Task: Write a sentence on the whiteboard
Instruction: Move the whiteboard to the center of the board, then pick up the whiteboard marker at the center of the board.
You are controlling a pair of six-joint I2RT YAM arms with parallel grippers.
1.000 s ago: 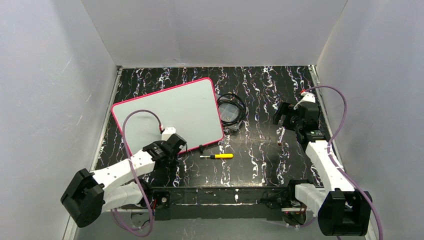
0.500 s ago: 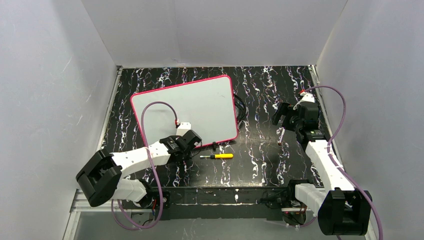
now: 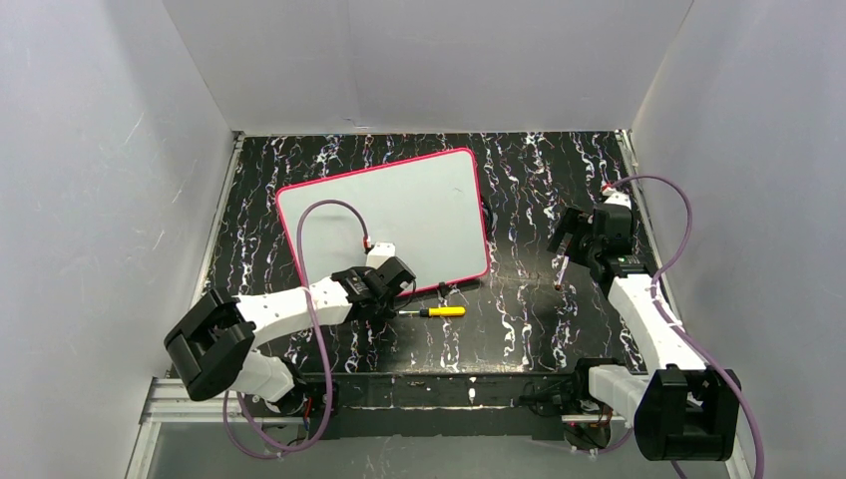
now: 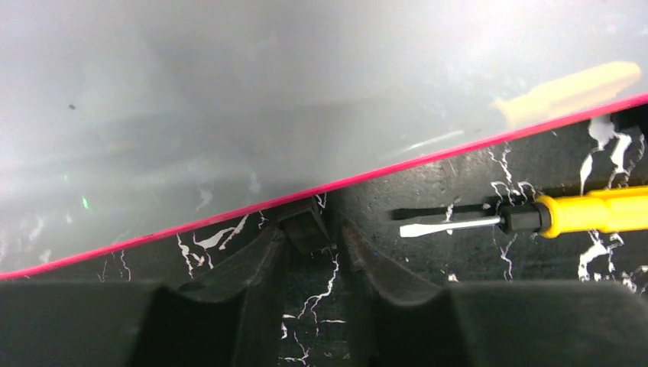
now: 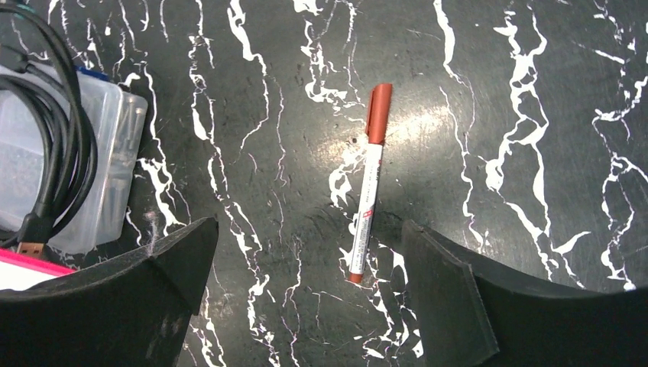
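1. Top external view: one table (image 3: 519, 170) with a black marbled top bears everything.
2. One whiteboard (image 3: 419, 210) lies flat on the table's left-centre, rim pink-red. A second ago it lay further left; it has slid to the right and turned a little.
3. Two arms. The left one has swung right with the board, and its elbow now sits further in. The right arm has barely shifted.
4. One clear plastic box (image 5: 92, 176) with one coil of black cable (image 5: 53, 115) on it. Earlier both lay uncovered beside the board's right edge; now the board hides most of them from above.
5. One yellow-handled screwdriver (image 3: 434, 311) lies just near of the board's near edge, unmoved.
6. One marker (image 5: 368, 183), with a red-brown cap, lies on the table, unmoved. The right gripper (image 5: 306, 225) hangs over it with its fingers spread wide, holding nothing.
7. One black clip (image 4: 304, 222) on the board's near rim sits between the fingertips of the left gripper (image 4: 312, 233), whose jaws are slightly open and opening.
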